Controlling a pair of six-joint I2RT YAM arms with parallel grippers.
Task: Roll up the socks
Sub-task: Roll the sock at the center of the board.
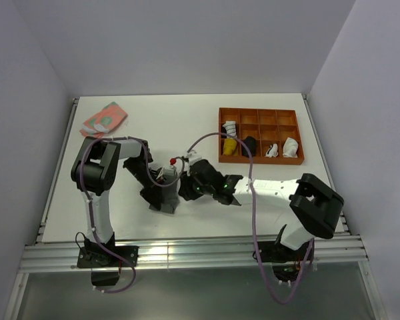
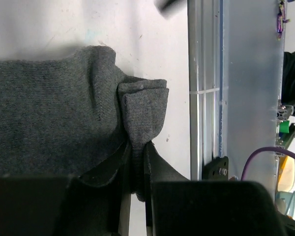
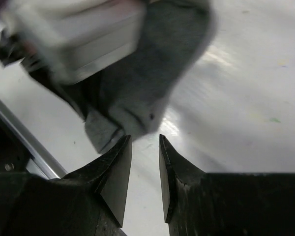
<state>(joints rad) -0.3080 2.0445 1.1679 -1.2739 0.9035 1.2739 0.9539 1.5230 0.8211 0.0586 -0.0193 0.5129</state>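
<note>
The plain grey sock (image 2: 49, 123) lies flat on the white table, with one end folded up into a small doubled flap (image 2: 143, 105). My left gripper (image 2: 136, 164) is shut on that flap. In the top view the left gripper (image 1: 164, 202) is at the middle of the table, and the arms mostly hide the sock. My right gripper (image 3: 145, 147) is open and empty. It hovers just beside the edge of the grey sock (image 3: 152, 83), and from above it (image 1: 185, 189) is close to the left gripper. The white striped sock is in the orange tray.
An orange compartment tray (image 1: 261, 160) at the back right holds several rolled bundles, among them a yellow one (image 1: 231, 147) and a black one (image 1: 249, 145). A pink and green patterned fabric (image 1: 104, 119) lies at the back left. The metal rail (image 2: 205, 98) of the table's near edge runs close to the left gripper.
</note>
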